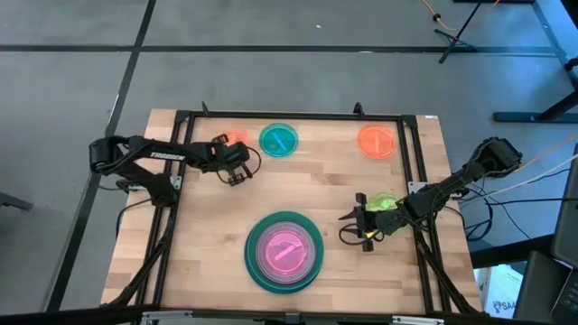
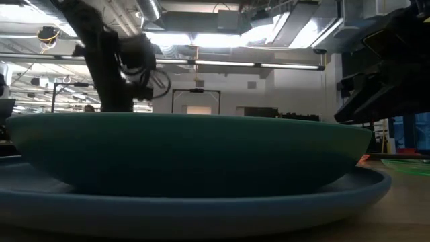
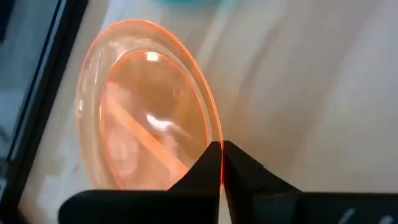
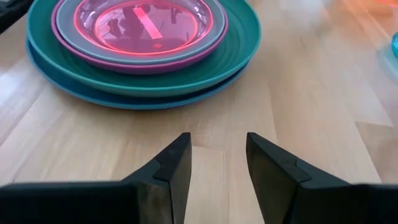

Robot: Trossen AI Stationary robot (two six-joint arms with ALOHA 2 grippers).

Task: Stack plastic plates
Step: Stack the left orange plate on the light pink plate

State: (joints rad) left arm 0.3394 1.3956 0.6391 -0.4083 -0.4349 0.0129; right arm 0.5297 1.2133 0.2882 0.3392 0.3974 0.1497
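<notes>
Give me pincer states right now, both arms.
Left pincer: closed on the rim of the small orange plate.
Right pincer: open, holding nothing, beside the lime plate.

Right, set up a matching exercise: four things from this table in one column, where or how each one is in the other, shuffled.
Things:
1. small teal plate
2. lime plate
3. pink plate
4. left gripper

Places or states:
A. on top of the stack
B. pinching the rim of the orange plate
C. partly under the right arm
D. lying free, far side, middle

Pairs: 1-D, 2-C, 3-A, 4-B
</notes>
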